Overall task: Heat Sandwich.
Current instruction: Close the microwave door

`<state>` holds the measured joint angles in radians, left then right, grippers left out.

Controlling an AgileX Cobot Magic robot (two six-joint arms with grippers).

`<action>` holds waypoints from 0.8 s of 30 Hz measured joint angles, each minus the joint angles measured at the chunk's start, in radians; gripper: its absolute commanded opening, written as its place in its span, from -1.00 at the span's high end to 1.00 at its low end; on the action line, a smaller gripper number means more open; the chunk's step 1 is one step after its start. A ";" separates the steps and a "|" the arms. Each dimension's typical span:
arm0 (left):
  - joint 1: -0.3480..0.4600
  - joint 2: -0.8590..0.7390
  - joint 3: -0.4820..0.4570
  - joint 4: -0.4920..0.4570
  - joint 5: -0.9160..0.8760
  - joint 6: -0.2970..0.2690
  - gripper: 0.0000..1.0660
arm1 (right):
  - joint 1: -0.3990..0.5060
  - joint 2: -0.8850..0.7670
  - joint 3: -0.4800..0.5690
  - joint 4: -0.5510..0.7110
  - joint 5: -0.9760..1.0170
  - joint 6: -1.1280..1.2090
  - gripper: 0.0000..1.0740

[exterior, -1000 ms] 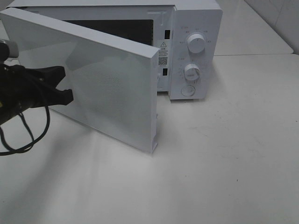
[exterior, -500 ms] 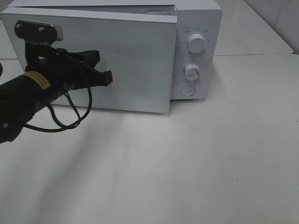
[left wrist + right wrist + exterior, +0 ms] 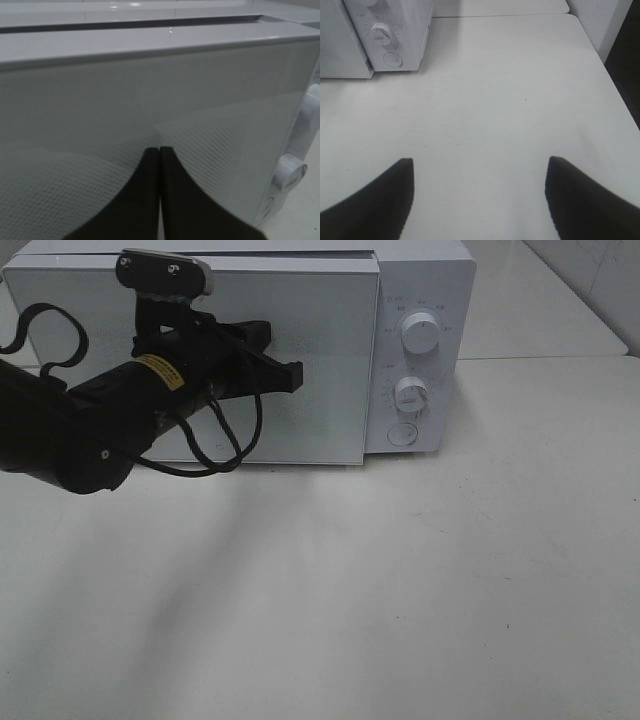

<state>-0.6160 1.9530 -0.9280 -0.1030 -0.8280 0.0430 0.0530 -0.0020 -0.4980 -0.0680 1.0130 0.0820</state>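
Now the left hand (image 3: 293, 375), fingers pressed together on nothing, has its tips at the front of the nearly shut door (image 3: 330, 410) of the microwave (image 3: 440, 290), seemingly touching it. The microwave stands at the back edge of the worktop (image 3: 420, 590). The right hand (image 3: 480, 161) hangs over the worktop, fingers spread wide, gripping nothing. The sandwich shows in no view; the door hides the oven's inside

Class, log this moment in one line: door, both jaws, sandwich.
microwave door: nearly shut | left jaws: shut, tips at door | right jaws: open, empty, over table | sandwich: unseen
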 measured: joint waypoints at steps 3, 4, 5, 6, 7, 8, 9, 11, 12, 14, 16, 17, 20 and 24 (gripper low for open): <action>-0.017 0.023 -0.037 -0.006 0.034 0.038 1.00 | 0.000 0.000 0.000 0.000 0.000 0.000 -0.34; -0.017 0.023 -0.037 -0.006 0.034 0.038 1.00 | 0.000 0.000 0.000 0.000 0.000 0.000 -0.34; -0.019 0.028 -0.046 -0.012 0.040 0.046 1.00 | 0.000 0.000 0.000 0.000 0.000 0.000 -0.34; -0.021 0.039 -0.071 -0.033 0.060 0.068 1.00 | 0.000 0.000 0.000 0.000 0.000 0.000 -0.34; -0.021 0.044 -0.080 -0.040 0.071 0.079 1.00 | 0.000 0.000 0.000 0.000 0.000 0.000 -0.34; -0.023 0.049 -0.092 -0.047 0.083 0.088 1.00 | 0.000 0.000 0.000 0.000 0.000 0.000 -0.34; -0.023 0.049 -0.092 -0.047 0.083 0.088 1.00 | 0.000 0.000 0.000 0.000 0.000 0.000 -0.34; -0.025 0.069 -0.132 -0.069 0.109 0.104 1.00 | 0.000 0.000 0.000 0.000 0.000 0.000 -0.34; -0.028 0.077 -0.142 -0.072 0.122 0.106 1.00 | 0.000 0.000 0.000 0.000 0.000 0.000 -0.34; -0.032 0.083 -0.155 -0.071 0.140 0.111 1.00 | 0.000 0.000 0.000 0.000 0.000 0.000 -0.34; -0.040 0.091 -0.177 -0.064 0.172 0.116 1.00 | 0.000 0.000 0.000 0.000 0.000 0.000 -0.34; -0.041 0.091 -0.179 -0.064 0.176 0.116 1.00 | 0.000 0.000 0.000 0.000 0.000 0.000 -0.34; -0.044 0.091 -0.184 -0.068 0.182 0.116 1.00 | 0.000 0.000 0.000 0.000 0.000 0.000 -0.34; -0.054 0.087 -0.188 -0.083 0.190 0.117 1.00 | 0.000 0.000 0.000 0.000 0.000 0.000 -0.34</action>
<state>-0.6700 2.0400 -1.1160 -0.1860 -0.6380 0.1600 0.0530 -0.0020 -0.4980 -0.0680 1.0130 0.0820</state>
